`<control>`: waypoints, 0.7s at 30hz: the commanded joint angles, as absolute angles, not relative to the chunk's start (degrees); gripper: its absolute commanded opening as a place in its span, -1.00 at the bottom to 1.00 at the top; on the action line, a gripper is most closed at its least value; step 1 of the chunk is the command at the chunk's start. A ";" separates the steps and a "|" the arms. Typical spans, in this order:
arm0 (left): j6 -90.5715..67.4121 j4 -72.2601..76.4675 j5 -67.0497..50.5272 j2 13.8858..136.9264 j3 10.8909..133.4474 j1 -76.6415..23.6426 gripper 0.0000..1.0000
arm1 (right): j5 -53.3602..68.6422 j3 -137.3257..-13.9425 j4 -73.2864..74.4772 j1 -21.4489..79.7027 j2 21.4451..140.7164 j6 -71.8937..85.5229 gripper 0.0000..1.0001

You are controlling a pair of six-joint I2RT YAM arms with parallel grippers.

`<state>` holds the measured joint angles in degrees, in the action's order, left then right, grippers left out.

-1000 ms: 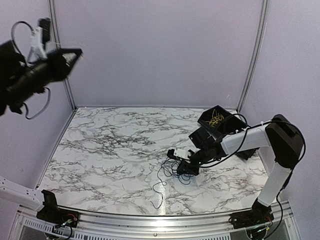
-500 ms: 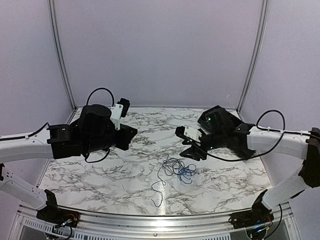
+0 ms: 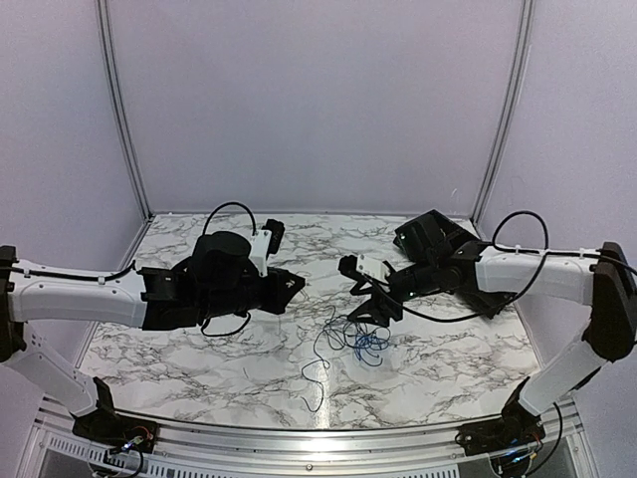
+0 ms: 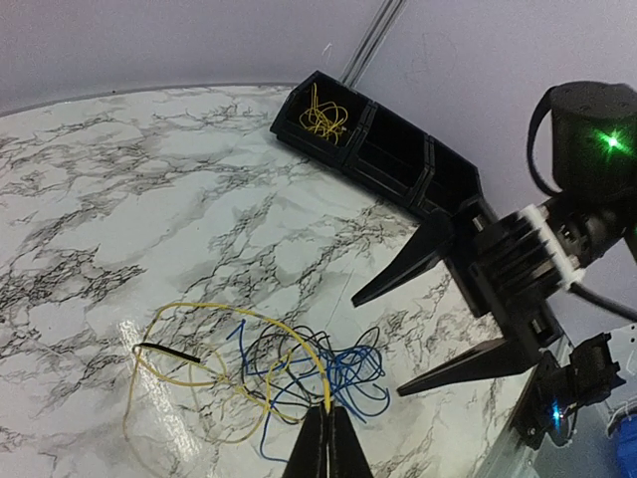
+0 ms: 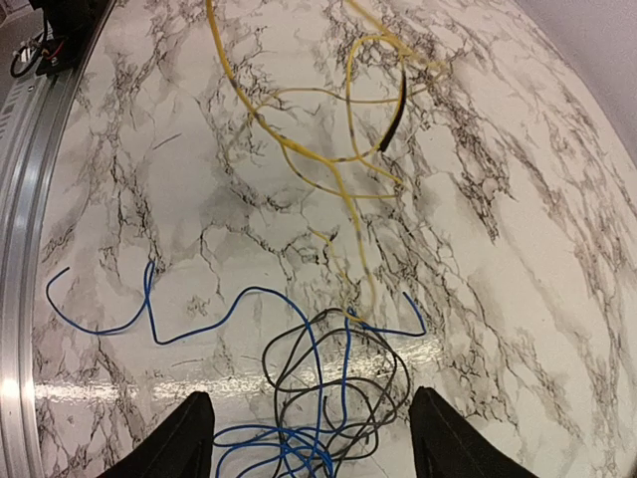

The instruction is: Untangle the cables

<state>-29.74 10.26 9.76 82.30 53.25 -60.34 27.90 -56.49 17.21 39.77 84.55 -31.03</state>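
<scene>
The cables lie in a loose tangle on the marble table, right of centre. Blue and black loops are knotted together. A yellow cable arcs out of them and runs up into the tips of my left gripper, which is shut on it. In the top view my left gripper hangs just left of the tangle. My right gripper hovers over the tangle's far right side, jaws wide open, nothing between them. Its wrist view has blue, black and yellow strands below the right gripper.
A black compartment tray stands at the back right, one end cell holding a small yellow wire bundle. A long blue strand trails toward the front rail. Purple walls enclose the table.
My left arm has swung down from high at the upper left to low over the table's middle. My right gripper has opened and lifted slightly off the tangle.
</scene>
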 commanded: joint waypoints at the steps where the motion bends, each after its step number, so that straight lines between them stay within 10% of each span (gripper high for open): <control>1: -32.80 16.19 7.58 82.44 52.75 -60.47 -1.00 | 31.37 -59.52 16.05 40.61 87.81 -29.07 0.36; 12: -35.58 18.78 7.01 80.10 50.26 -60.56 -1.00 | 34.55 -63.57 12.38 40.96 96.86 -25.34 0.32; 21: -35.89 19.25 10.39 77.43 47.43 -60.56 -1.00 | 34.72 -63.84 12.74 40.40 97.30 -25.10 -0.99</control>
<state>-35.64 16.88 7.68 80.38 49.17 -60.34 34.41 -62.08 12.86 40.62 98.00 -25.50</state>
